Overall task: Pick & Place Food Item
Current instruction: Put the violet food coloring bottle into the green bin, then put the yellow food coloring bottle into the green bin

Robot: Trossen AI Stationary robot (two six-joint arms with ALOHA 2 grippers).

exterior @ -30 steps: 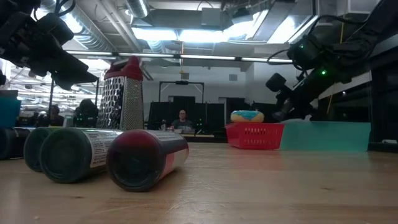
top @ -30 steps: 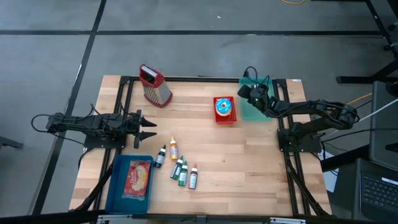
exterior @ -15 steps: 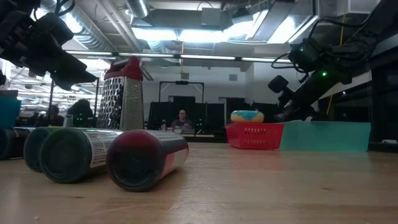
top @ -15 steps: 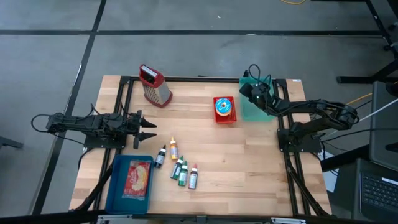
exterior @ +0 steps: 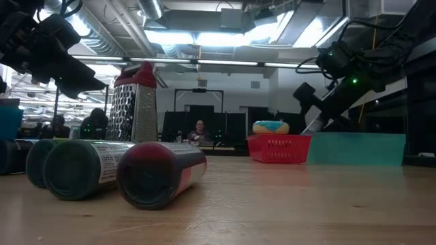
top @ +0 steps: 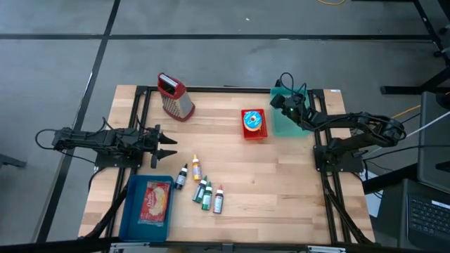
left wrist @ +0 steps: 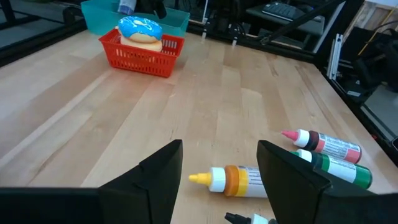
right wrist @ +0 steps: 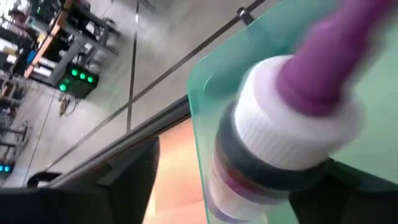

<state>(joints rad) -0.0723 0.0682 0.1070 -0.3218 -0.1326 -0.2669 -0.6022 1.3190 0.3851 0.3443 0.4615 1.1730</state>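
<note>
My right gripper hangs over the teal bin at the table's far right, its fingers spread. Between them the right wrist view shows a bottle with a white collar and a purple tip, blurred, above the bin's floor. One finger stands clear of the bottle. A blue-iced donut sits in a red basket beside the bin. My left gripper waits open at the table's left edge, touching nothing. My right gripper has the purple-tipped bottle between its spread fingers, over the teal bin. One finger stands apart from the bottle's side. Whether the other finger touches the bottle I cannot tell, as the bottle's own body hides that side.
Several small bottles lie near the table's middle. At the near left is a blue tray with a packet. A metal grater stands at the far left. Bare wood lies between the bottles and the red basket.
My right gripper has opened over the teal bin: in the low view its fingers stand farther apart than half a second ago. The arm itself has stayed over the bin.
</note>
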